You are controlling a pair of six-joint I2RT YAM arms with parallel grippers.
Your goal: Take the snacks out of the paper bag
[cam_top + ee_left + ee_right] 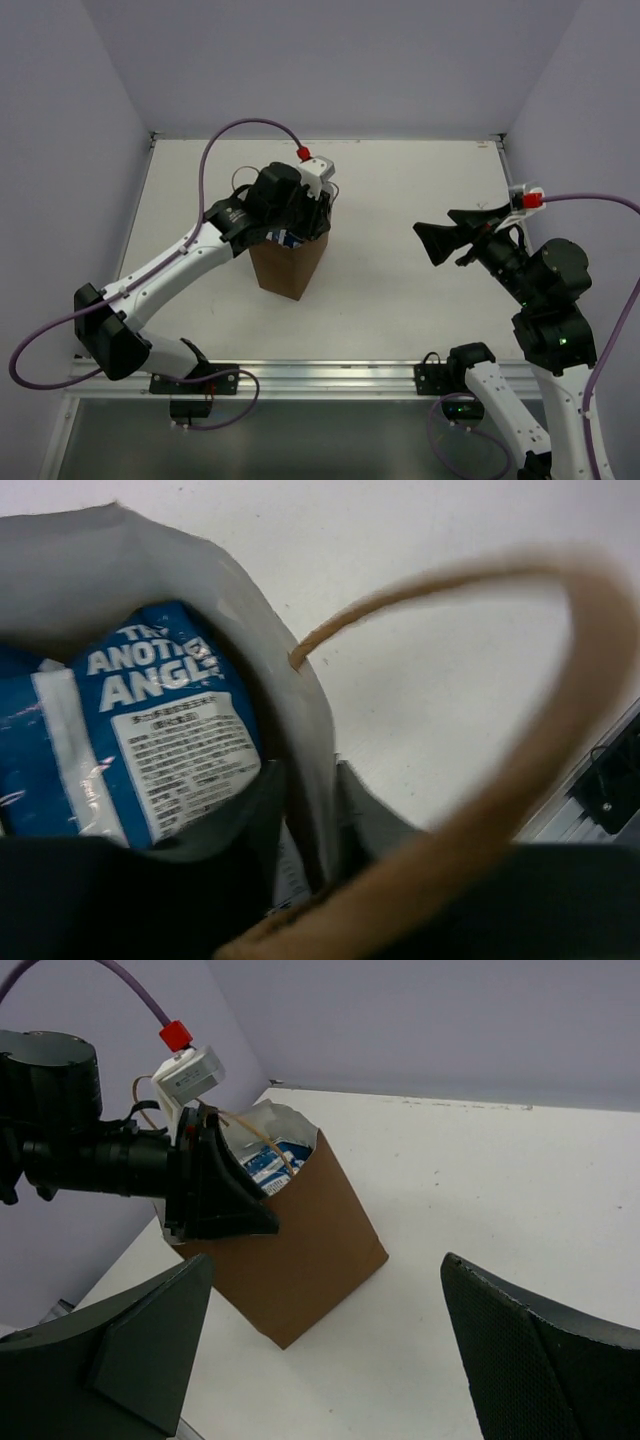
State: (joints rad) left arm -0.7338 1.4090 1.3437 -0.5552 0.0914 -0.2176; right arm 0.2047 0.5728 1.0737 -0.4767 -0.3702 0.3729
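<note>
The brown paper bag (288, 268) stands upright left of the table's middle. It also shows in the right wrist view (300, 1255). My left gripper (312, 215) is at the bag's top rim and is opening around its wall, one finger inside and one outside (305, 780). A pale loop handle (520, 780) curves in front of the camera. Inside the bag lies a blue-white packet (150, 730) with white lettering; its top shows in the right wrist view (268, 1167). Other snacks are hidden. My right gripper (440, 238) is open and empty, hovering right of the bag and facing it (325, 1260).
The white table (400, 180) has walls at its back and sides. A metal rail (330, 375) runs along the near edge, with the arm bases mounted on it. A purple cable (235, 130) loops above the left arm.
</note>
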